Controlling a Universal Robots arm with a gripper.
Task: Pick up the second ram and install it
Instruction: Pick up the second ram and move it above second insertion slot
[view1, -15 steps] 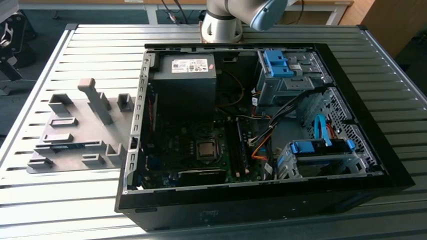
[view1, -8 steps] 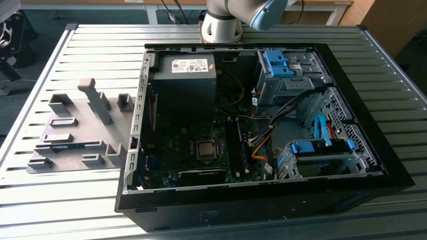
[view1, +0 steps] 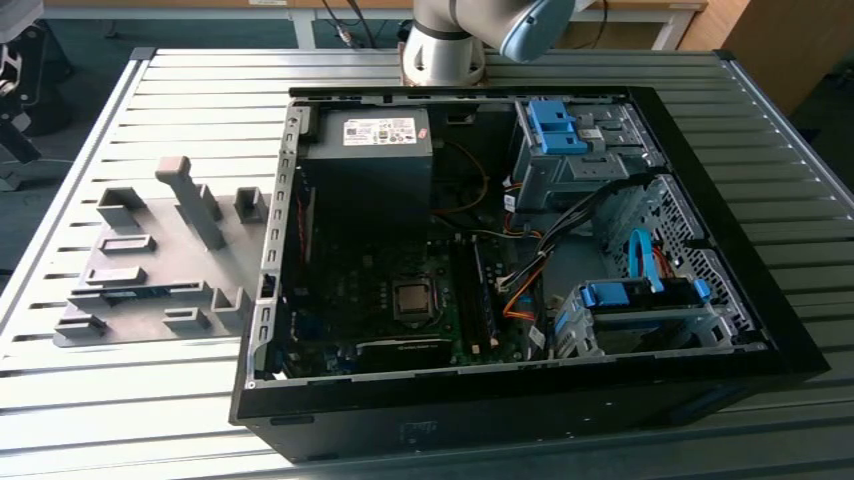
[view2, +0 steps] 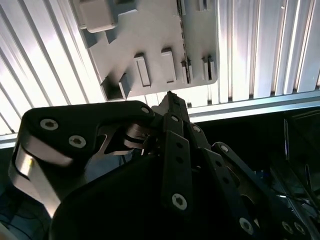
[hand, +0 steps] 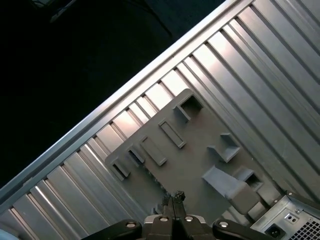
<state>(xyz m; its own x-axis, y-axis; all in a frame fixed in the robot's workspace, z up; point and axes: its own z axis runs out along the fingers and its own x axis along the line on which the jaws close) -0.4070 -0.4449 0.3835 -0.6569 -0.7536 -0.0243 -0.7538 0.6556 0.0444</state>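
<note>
Now the end effector (hand: 175, 196) is held above the grey holder (view1: 167, 262) on the desk (view1: 134, 400), fingers closed together and empty, while what is taken for the second ram (view1: 147, 290), a thin greenish strip, is seated in that holder, so the pick-up is judged unstarted and parted fingers aligned along the strip are called for.

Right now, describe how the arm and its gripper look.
The arm is a silver-grey tube with a light blue joint cap. The gripper is matt black: flat bar linkages pinned by silver screws, narrowing to a slim tip.
</note>
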